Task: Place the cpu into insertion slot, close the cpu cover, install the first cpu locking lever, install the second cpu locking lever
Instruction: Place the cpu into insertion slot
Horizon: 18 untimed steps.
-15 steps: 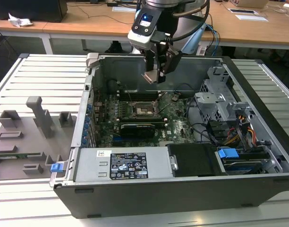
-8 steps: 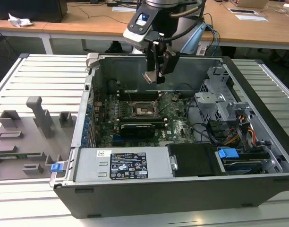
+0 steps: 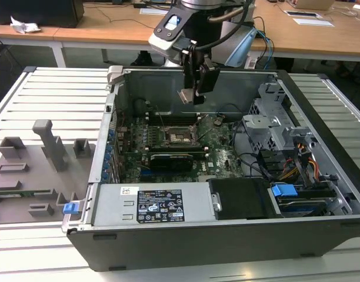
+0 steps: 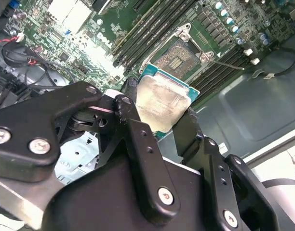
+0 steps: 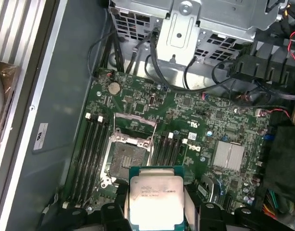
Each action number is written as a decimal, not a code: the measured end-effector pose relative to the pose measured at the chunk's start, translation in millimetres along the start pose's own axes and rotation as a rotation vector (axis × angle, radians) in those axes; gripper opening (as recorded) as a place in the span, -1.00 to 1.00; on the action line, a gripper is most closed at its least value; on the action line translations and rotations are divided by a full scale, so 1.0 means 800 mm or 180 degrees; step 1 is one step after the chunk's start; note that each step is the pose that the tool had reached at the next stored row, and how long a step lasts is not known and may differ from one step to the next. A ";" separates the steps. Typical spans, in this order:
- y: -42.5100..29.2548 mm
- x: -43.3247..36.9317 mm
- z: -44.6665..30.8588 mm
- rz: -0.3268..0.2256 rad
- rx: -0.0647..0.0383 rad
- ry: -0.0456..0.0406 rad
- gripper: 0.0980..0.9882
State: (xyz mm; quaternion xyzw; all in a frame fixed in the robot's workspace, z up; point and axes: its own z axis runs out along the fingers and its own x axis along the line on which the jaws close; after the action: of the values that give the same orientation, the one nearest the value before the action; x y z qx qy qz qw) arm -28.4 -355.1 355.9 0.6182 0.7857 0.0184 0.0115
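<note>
My gripper (image 3: pixel 192 93) hangs inside the open computer case, above the green board, shut on the cpu (image 3: pixel 187 96). In both wrist views the cpu's pale silver top (image 4: pixel 162 103) (image 5: pixel 156 197) sits between the black fingers (image 4: pixel 130 115), edges pinched on two sides. The insertion slot (image 5: pixel 126 159) (image 4: pixel 179 55) (image 3: pixel 181 136) lies below and a little ahead of the chip, its dark centre bare. The cpu cover (image 5: pixel 133 129) is a thin silver frame standing raised at the slot's far edge.
Memory slots (image 5: pixel 92 154) flank the socket. A black expansion card (image 3: pixel 171 160) lies in front of it and a power supply (image 3: pixel 150 205) nearer still. A drive cage (image 3: pixel 274 129) with cables fills the exterior view's right. Grey fixtures (image 3: pixel 33 170) sit outside the case.
</note>
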 end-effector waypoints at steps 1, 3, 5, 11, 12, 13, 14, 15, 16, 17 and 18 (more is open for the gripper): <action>-0.0001 0.000 0.0033 0.0029 -0.0003 -0.0024 -0.01; -0.0004 0.000 0.0059 0.0094 -0.0002 -0.0032 -0.01; -0.0006 0.000 0.0101 0.0227 -0.0001 -0.0039 -0.01; -0.0095 0.005 0.0301 0.0515 -0.0023 -0.0055 -0.01; -0.0104 0.006 0.0354 0.0516 -0.0024 -0.0055 -0.01; -0.0104 0.006 0.0409 0.0593 -0.0023 -0.0059 -0.01; -0.0106 0.006 0.0440 0.0664 -0.0023 -0.0062 -0.01; -0.0110 0.006 0.0485 0.0686 -0.0023 -0.0063 -0.01; -0.0128 0.007 0.0548 0.0686 -0.0023 -0.0063 -0.01; -0.0140 0.007 0.0587 0.0681 -0.0023 -0.0063 -0.01; -0.0143 0.007 0.0622 0.0663 -0.0024 -0.0063 -0.01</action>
State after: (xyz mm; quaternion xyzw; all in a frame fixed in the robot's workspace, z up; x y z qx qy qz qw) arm -38.8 -351.5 305.8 0.6966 0.7170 0.0163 0.0195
